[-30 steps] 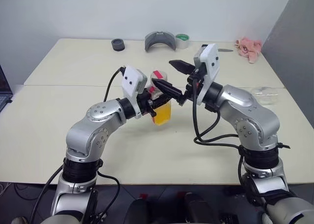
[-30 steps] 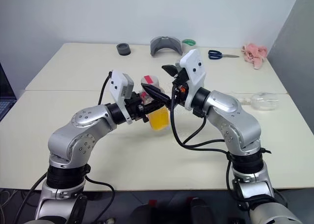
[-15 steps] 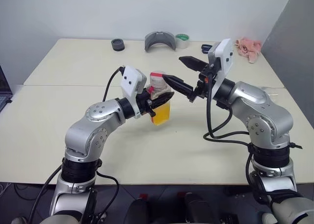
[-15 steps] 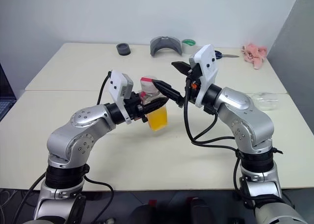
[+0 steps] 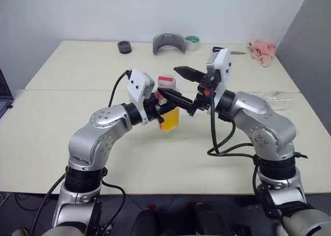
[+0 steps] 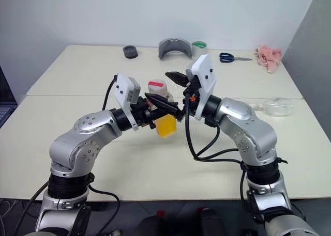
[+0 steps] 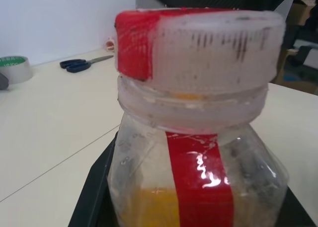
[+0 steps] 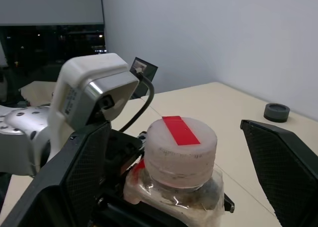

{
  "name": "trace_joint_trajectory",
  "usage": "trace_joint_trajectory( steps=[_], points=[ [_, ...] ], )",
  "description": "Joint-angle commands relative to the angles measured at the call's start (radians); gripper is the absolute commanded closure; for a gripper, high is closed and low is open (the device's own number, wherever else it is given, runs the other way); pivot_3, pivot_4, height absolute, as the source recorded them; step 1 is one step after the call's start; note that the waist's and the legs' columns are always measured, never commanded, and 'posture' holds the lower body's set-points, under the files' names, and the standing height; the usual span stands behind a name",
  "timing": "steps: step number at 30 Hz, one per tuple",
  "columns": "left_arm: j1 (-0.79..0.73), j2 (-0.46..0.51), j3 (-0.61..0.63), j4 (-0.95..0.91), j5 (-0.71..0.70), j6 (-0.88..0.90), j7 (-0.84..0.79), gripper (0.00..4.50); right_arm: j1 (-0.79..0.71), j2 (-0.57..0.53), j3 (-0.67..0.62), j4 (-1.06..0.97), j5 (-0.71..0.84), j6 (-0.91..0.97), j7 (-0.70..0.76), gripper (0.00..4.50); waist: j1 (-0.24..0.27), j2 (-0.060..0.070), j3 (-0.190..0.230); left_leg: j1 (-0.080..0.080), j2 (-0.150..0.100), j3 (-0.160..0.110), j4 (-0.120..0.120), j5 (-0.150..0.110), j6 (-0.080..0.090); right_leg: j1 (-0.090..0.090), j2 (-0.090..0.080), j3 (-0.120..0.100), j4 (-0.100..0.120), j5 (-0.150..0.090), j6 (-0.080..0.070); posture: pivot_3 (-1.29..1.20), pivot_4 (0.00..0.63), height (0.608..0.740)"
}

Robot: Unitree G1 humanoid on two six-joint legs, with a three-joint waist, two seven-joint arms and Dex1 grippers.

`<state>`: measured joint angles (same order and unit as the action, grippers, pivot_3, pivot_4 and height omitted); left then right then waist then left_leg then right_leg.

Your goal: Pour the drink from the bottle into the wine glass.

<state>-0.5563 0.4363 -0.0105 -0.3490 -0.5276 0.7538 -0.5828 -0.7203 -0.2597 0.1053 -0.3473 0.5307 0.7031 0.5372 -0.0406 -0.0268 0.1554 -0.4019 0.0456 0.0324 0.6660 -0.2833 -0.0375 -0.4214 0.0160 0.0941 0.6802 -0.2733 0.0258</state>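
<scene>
We see the left gripper (image 5: 164,108) clamped on the bottle (image 5: 168,108), holding it upright above the table (image 5: 77,127) in front of the robot, the orange drink (image 5: 171,119) filling its lower part and the red-and-white cap (image 7: 198,38) on top. The right gripper (image 5: 182,84) has its two black fingers spread wide, one on each side of the cap and not touching it. The wine glass (image 5: 277,99) lies on its side near the table's right edge, well apart from both hands, and tape (image 5: 192,42), scissors (image 6: 230,57) and a pink cloth (image 5: 261,50) lie at the far edge.
</scene>
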Motion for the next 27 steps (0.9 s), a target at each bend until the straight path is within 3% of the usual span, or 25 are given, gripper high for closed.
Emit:
trace_joint_trajectory(
  steps=[1, 27],
  points=[
    [-0.028, 0.002, 0.013, -0.026, -0.004, -0.035, -0.01, 2.66, -0.031, 0.016, 0.001, 0.013, -0.035, -0.053, -0.022, 0.05, 0.0, 0.0, 0.0, 0.0, 0.0, 0.0, 0.0, 0.0, 0.0, 0.0, 0.0, 0.0, 0.0, 0.0, 0.0, 0.0, 0.15, 0.74],
    [-0.021, 0.001, 0.017, -0.029, -0.004, -0.037, -0.005, 2.66, -0.018, -0.024, -0.028, 0.02, -0.049, -0.062, 0.015, 0.05, 0.0, 0.0, 0.0, 0.0, 0.0, 0.0, 0.0, 0.0, 0.0, 0.0, 0.0, 0.0, 0.0, 0.0, 0.0, 0.0, 0.15, 0.74]
  ],
)
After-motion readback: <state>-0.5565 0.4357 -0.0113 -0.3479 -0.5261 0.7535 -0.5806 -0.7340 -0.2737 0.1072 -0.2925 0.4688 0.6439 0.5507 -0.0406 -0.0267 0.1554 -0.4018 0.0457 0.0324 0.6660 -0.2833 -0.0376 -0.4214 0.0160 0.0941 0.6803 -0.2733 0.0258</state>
